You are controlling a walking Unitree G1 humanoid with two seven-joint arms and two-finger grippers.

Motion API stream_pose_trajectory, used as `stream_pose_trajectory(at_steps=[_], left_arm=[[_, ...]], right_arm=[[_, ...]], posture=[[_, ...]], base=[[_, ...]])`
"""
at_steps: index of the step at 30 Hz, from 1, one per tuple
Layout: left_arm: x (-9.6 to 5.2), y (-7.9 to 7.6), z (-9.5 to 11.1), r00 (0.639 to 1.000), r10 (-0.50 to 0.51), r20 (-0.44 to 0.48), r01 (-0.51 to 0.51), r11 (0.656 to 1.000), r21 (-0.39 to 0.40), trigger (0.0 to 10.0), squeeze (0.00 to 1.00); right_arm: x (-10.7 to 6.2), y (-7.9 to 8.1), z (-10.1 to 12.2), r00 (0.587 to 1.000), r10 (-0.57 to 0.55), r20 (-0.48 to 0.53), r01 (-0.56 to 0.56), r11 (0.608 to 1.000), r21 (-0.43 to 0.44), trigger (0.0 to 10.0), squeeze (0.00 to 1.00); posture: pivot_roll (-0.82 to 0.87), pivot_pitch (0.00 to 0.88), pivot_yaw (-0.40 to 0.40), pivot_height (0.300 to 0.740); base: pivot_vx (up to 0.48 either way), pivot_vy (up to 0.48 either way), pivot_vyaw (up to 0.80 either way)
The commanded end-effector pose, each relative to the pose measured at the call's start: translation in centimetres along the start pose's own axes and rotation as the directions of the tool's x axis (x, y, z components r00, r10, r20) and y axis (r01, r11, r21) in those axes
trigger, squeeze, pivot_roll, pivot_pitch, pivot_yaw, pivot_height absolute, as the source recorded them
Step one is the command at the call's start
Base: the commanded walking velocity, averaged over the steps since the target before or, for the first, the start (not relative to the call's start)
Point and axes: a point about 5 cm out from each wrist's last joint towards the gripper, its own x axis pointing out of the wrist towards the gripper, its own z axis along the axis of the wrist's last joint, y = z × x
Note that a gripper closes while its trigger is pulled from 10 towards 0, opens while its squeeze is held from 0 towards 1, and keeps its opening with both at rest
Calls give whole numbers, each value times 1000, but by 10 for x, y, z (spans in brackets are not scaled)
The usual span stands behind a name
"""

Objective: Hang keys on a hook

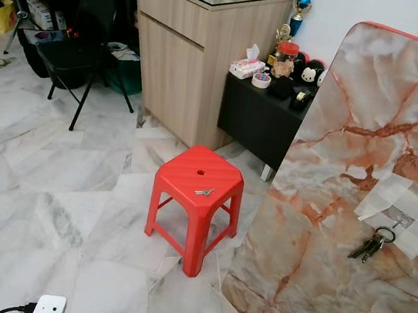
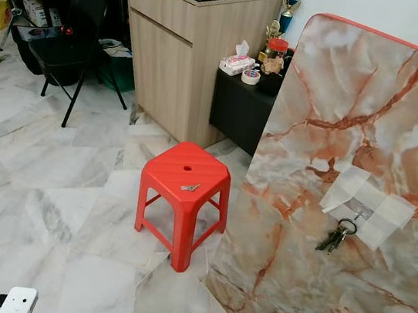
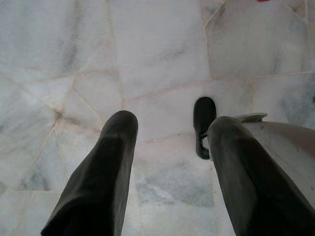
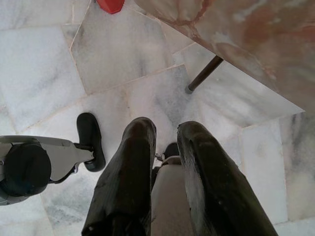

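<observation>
Left eye view looks down on a red stool standing on the marble floor, with a loose set of keys lying flat on its seat just beside the centre hole, at a height an arm could reach from above. To the right leans a marble-patterned board, tilted back so its face is presented toward the robot; a hook is taped to it with pale strips, and a dark key bunch already dangles from it. Behind the stool stand a wooden cabinet and a low black table crowded with small items. Right eye view shows the same layout, the stool well apart from the robot, so I judge a walk closer comes before any grasp. Left wrist view has the left gripper angled down at floor tiles, fingers spread wide with nothing between them, the arm apparently hanging idle. Right wrist view has the right gripper likewise aimed at the floor, its fingers only narrowly apart and empty, with the board's lower edge and a thin support leg ahead of it.
</observation>
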Motion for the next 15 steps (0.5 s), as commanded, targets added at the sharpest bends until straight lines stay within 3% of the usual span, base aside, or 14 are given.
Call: stream_pose_trajectory(at_steps=[1,6,15], left_arm=[[0,-1,-4,1000,-5,-20,5,1000,1,10000,0],[-1,-1,-6,1000,-2,-25,1,1000,-24,10000,0],[-1,-1,-6,999,-2,-32,2,1000,-19,10000,0]], right_arm=[[0,-1,0,1000,-3,-1,3,1000,3,10000,0],[0,-1,0,1000,-5,1,5,1000,6,10000,0],[0,0,0,1000,-6,3,6,1000,10,10000,0]], posture=[[59,0,-45,740],[60,0,-45,740],[61,0,-44,740]], base=[[0,0,0],[0,0,0],[0,434,0]])
